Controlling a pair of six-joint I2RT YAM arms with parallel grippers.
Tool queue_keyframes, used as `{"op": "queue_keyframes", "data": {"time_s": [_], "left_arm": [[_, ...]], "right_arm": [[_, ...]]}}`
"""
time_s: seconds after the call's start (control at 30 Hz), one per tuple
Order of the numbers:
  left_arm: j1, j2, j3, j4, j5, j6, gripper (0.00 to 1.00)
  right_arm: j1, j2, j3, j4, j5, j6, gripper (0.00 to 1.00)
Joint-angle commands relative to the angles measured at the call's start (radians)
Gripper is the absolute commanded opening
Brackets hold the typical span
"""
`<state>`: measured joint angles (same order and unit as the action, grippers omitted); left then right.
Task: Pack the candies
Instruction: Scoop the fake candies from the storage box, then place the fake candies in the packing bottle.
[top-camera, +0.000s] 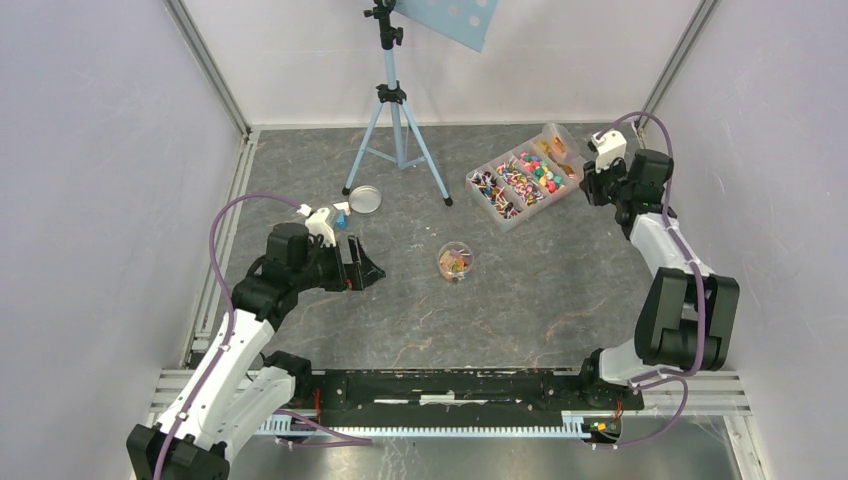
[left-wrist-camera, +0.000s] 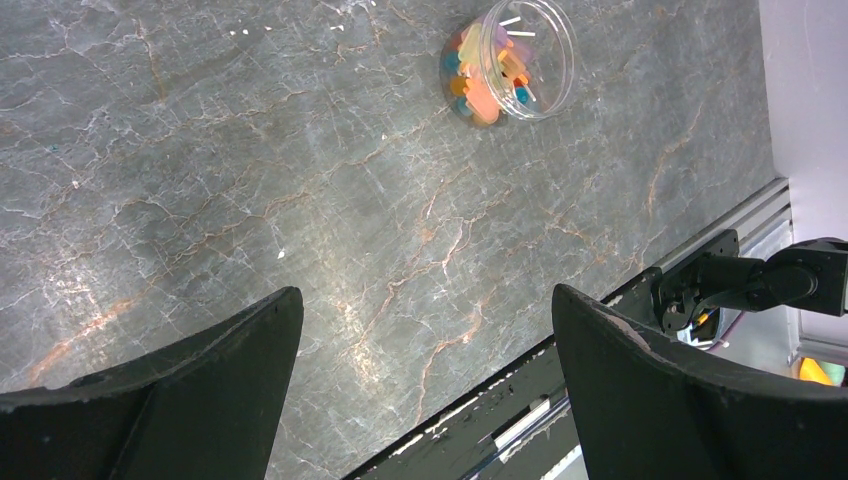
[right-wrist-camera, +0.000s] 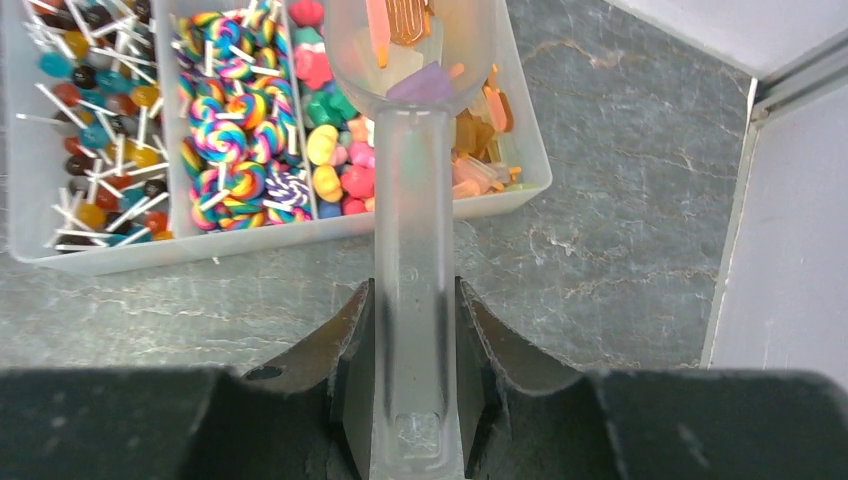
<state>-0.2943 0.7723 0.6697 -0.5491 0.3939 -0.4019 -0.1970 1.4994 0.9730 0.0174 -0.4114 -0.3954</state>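
A clear divided tray (top-camera: 500, 215) at the back right holds the candies (top-camera: 522, 178) in several compartments; in the right wrist view they show as lollipops (right-wrist-camera: 225, 130), round sweets (right-wrist-camera: 335, 150) and orange pieces (right-wrist-camera: 475, 135). My right gripper (right-wrist-camera: 414, 300) is shut on the handle of a clear plastic scoop (right-wrist-camera: 412, 260) whose bowl holds a few candies (right-wrist-camera: 400, 25) above the tray. A small clear jar (top-camera: 455, 262) with candies stands at the table's middle, also in the left wrist view (left-wrist-camera: 510, 60). My left gripper (left-wrist-camera: 425, 330) is open and empty, left of the jar.
A round lid (top-camera: 364, 198) lies at the back left. A blue tripod (top-camera: 395, 130) stands at the back centre. Walls close in on both sides. The black base rail (top-camera: 450, 385) runs along the near edge.
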Motion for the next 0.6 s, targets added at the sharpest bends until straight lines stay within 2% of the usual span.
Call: {"op": "queue_keyframes", "data": {"time_s": [0.0,0.23,0.37,0.57], "left_arm": [[-0.003,-0.006,0.011,0.002,-0.016,0.036,1.0],[-0.004,-0.009,0.014,-0.001,-0.022,0.035,1.0],[-0.003,-0.014,0.013,-0.003,-0.03,0.037,1.0],[-0.003,-0.014,0.013,-0.004,-0.027,0.037,1.0]], "right_arm": [[0.016,-0.089,-0.033,0.054,-0.077,0.031,0.0],[0.1,-0.2,-0.069,-0.014,-0.059,-0.013,0.0],[0.187,-0.259,-0.069,-0.122,-0.031,-0.059,0.0],[0.31,-0.346,-0.102,-0.228,-0.081,-0.148,0.0]]}}
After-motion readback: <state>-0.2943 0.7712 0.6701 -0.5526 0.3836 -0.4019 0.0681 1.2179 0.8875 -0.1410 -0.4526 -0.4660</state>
